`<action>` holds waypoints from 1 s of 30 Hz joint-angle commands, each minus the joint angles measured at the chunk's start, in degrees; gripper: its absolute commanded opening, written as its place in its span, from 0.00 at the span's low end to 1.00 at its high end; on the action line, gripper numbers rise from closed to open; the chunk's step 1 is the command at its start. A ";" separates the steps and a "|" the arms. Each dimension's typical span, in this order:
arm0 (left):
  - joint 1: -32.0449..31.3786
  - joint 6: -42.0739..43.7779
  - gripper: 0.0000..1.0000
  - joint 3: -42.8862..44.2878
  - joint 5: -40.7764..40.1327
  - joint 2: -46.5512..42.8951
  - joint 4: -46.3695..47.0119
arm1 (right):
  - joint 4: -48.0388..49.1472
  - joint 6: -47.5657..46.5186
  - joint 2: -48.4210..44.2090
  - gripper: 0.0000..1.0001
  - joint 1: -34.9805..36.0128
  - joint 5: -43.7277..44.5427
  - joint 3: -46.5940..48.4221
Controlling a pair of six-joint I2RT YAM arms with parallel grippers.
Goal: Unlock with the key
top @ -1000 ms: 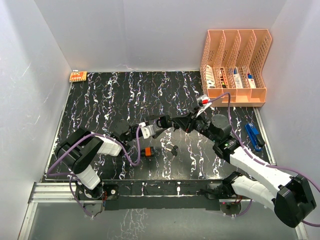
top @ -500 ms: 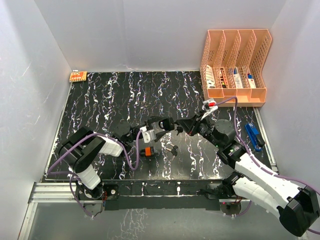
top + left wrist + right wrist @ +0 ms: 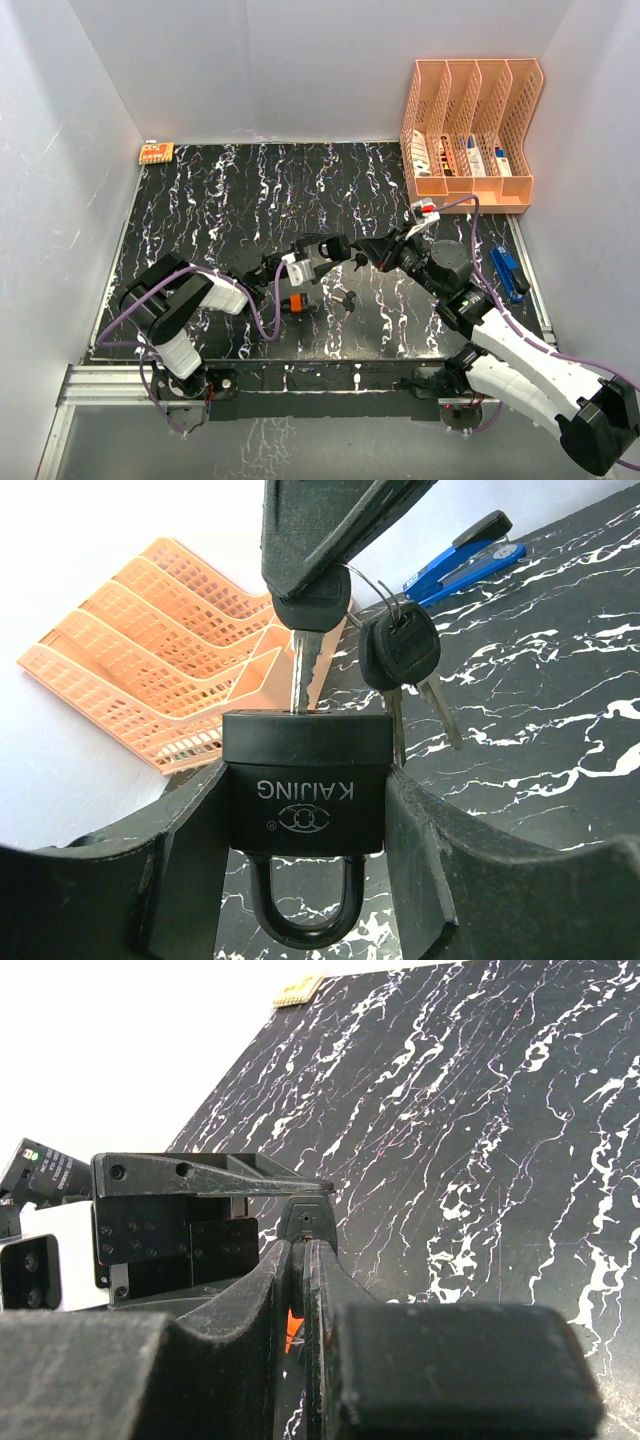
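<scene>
Left jaws are clamped on a black KAIJING padlock (image 3: 305,780), with its shackle on the side away from the key. Right jaws pinch the head of a key (image 3: 303,675), directly in line with the left jaws. Over the last second the right arm swung round; since half a second ago, little has moved. The blade stands in the keyhole with part still showing, so seating looks unfinished and the turn not begun. Spare keys (image 3: 400,650) dangle just beside the left jaws. An orange-and-black object and a small dark item lie on the counter (image 3: 560,680) close by. An orange file rack (image 3: 150,650) and a blue stapler (image 3: 465,555) sit well beyond the right jaws.
</scene>
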 commanded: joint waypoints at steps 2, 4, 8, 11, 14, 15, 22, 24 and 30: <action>0.31 -0.37 0.00 0.90 -4.98 0.31 12.77 | 4.00 2.04 -1.88 0.00 -0.12 4.55 -0.25; 0.31 -0.70 0.00 0.79 -5.79 0.46 12.85 | 4.57 2.24 -1.67 0.00 -0.12 4.77 -0.48; 0.31 -0.74 0.00 0.68 -5.78 0.59 12.86 | 4.90 3.04 -1.35 0.00 -0.08 5.61 -0.56; 0.30 -0.53 0.00 0.34 -5.91 0.58 12.88 | 5.03 3.50 -2.46 0.00 -0.07 7.06 -0.79; 0.31 -0.55 0.00 -0.02 -6.32 0.59 12.86 | 5.12 3.74 -3.55 0.00 -0.12 8.36 -1.10; 0.31 -0.55 0.00 -0.11 -6.44 0.63 12.86 | 5.12 3.75 -3.76 0.00 -0.09 8.51 -1.11; 0.31 -0.90 0.00 0.03 -7.20 1.19 12.86 | 4.75 2.74 -3.57 0.00 -0.08 8.74 -1.18; 0.31 -0.98 0.00 0.06 -7.79 1.30 12.86 | 4.44 2.45 -3.27 0.00 -0.14 8.77 -0.90; 0.39 -0.99 0.00 -0.46 -9.69 1.84 12.94 | 4.08 2.26 -3.29 0.00 -0.16 9.16 -0.35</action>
